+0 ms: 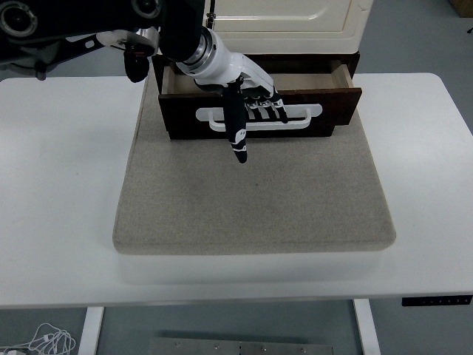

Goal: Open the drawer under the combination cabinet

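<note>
A cream cabinet (288, 16) stands at the table's back on a grey mat (251, 200). Under it, a dark brown drawer (336, 107) with a white handle (303, 117) is pulled partly out. My left hand (255, 103) comes in from the upper left. Its four fingers (272, 105) are hooked behind the white handle near its middle, and the thumb (236, 129) points down in front of the drawer face. The right arm is out of view.
The white table (59, 170) extends left, right and in front of the mat. The drawer's open top shows a light inner wall (336, 74). A control panel (436, 300) sits at the table's front right edge.
</note>
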### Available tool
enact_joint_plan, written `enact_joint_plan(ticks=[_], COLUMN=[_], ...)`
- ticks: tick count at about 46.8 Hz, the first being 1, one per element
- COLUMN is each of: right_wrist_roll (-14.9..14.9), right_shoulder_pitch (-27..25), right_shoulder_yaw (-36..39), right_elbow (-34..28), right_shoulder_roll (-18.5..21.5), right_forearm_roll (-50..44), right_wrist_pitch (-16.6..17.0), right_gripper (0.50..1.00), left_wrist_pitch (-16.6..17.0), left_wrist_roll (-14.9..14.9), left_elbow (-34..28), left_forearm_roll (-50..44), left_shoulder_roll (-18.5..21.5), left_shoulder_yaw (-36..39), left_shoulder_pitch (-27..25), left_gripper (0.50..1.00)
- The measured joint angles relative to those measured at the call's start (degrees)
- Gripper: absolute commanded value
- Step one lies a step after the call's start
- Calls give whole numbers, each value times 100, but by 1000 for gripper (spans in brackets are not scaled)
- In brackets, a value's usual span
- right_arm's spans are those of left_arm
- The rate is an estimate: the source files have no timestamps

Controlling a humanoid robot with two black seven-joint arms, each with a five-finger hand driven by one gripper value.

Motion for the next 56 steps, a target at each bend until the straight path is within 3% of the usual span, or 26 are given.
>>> enact_joint_plan(ticks=[37,45,56], right_wrist_roll=[-1,0,-1], right_shoulder_pitch=[0,-2,1], right_shoulder_yaw=[0,0,0], right_elbow=[0,0,0], right_shoulder_roll=[0,0,0], right_forearm_roll=[-1,-1,-2], right_wrist_pitch=[0,0,0], right_gripper=[926,926,926], left_wrist_pitch=[-136,-167,-175], left_wrist_roll=[-1,-2,-114], left_elbow=[-412,-615,-609], left_forearm_roll=[-22,-61,-256], left_shoulder_roll=[280,346,342], left_shoulder_yaw=[-158,-558,-1989], left_shoulder_pitch=[-216,-230,-113], left_gripper=[1000,1000,1000])
